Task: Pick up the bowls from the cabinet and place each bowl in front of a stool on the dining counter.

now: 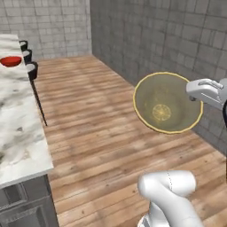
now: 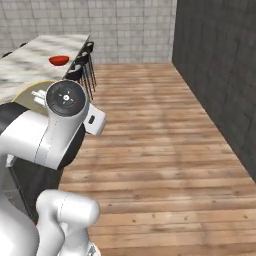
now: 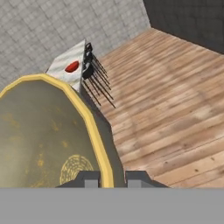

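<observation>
The room is floored with warm brown wooden planks (image 2: 165, 150) laid crosswise. A pale grey tiled back wall (image 2: 125, 25) is seen at the far end, and a darker grey tiled side wall (image 1: 177, 40) is met at the corner. Even, soft light is cast throughout.
</observation>
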